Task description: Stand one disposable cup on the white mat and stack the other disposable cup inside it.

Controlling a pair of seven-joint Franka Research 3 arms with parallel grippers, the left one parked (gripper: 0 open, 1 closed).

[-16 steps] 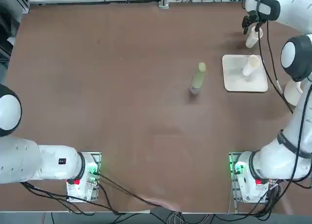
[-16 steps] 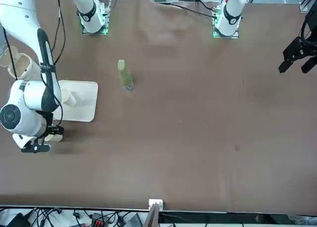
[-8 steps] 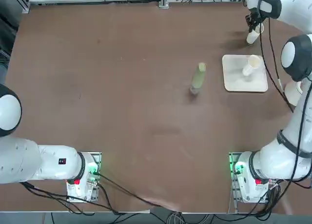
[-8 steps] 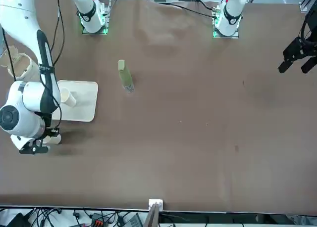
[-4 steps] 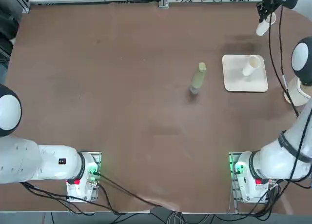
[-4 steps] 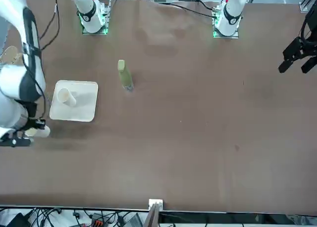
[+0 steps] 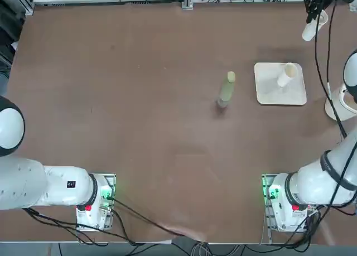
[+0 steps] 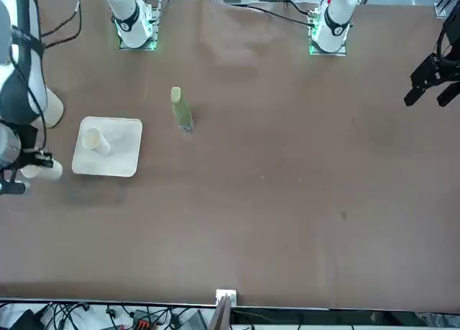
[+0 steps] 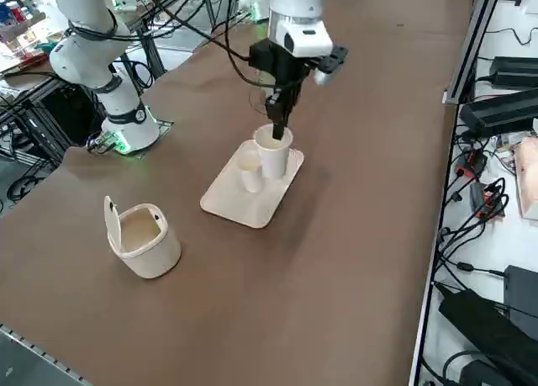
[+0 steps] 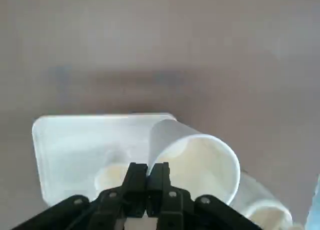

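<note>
**Disposable cup held in the air, second cup on the white mat**

The disposable cup point(image 9: 271, 153) hangs upright and clear of the tabletop, pinched at its rim by the right tool point(image 9: 276, 132), whose two fingers are closed on the cup wall, as the wrist view shows point(image 10: 146, 177). From overhead, tool point(image 7: 313, 11) and held cup point(image 7: 310, 29) lie toward the far right corner of the tabletop, beyond the mat. From the front, the held cup point(image 8: 42, 172) appears at the picture's left edge, just beside the mat.

The white mat point(image 7: 268, 94) lies flat on the tabletop's right half. The second disposable cup point(image 7: 286, 74) stands on it, mouth up, toward the mat's far side; in the side view it point(image 9: 249, 169) shows next to the held cup.

A pale green bottle point(image 7: 227, 90) stands upright on the bare surface left of the mat, well apart from it. A round white tub with a raised lid point(image 9: 141, 237) sits near the tabletop's right edge.

The tabletop point(image 7: 139, 100) is a plain brown surface, otherwise bare. Cables and power bricks point(image 9: 496, 108) lie on the floor along the far side.
</note>
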